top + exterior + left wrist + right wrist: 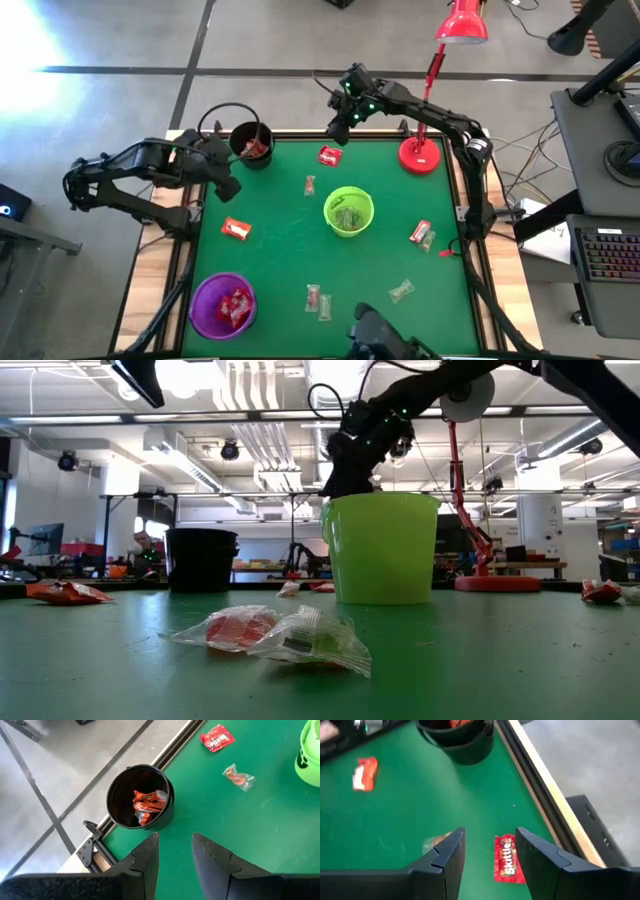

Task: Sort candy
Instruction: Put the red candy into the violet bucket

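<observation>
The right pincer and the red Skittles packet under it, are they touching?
Apart. In the right wrist view the open right pincer hangs above the red Skittles packet, with green table showing between the fingers; the high view shows it raised.

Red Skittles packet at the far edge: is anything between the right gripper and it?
Nothing visible. The right gripper hangs above the red Skittles packet with its fingers open, and green table shows around it. A clear-wrapped candy lies beside it, apart from the packet.
</observation>
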